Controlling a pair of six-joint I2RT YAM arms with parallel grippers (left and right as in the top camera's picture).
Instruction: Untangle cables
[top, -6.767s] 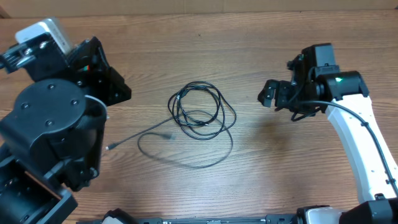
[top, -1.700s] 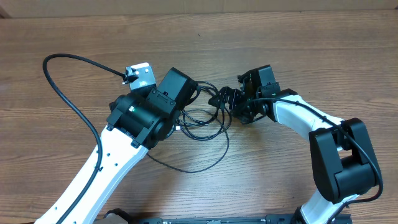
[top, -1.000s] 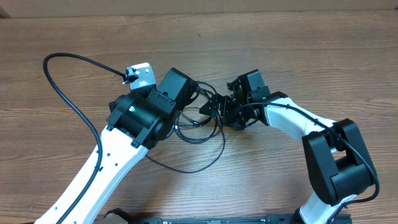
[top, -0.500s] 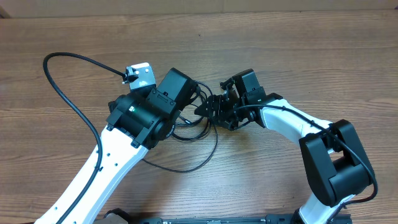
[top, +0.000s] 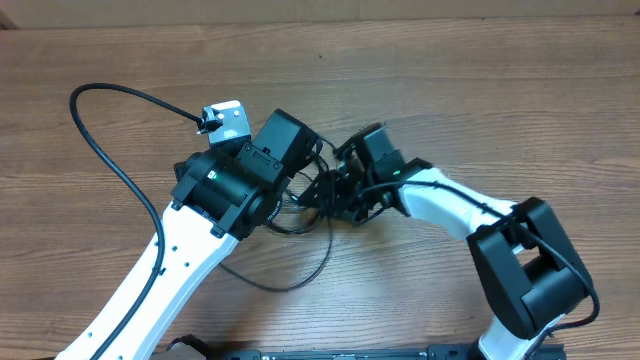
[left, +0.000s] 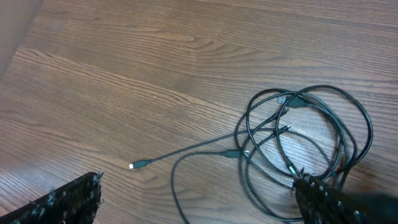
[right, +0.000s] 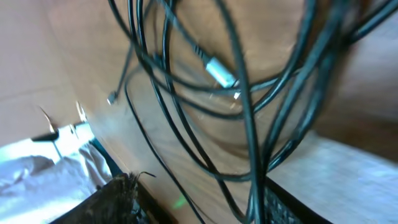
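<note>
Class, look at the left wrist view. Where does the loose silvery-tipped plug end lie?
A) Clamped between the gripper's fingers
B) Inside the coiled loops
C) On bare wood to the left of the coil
C: the plug end lies by itself on the table, at the end of a cord that trails out to the left of the coil.

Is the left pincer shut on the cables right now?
No. In the left wrist view the left pincer has its fingers wide apart, and the cables lie loose beside one finger.
</note>
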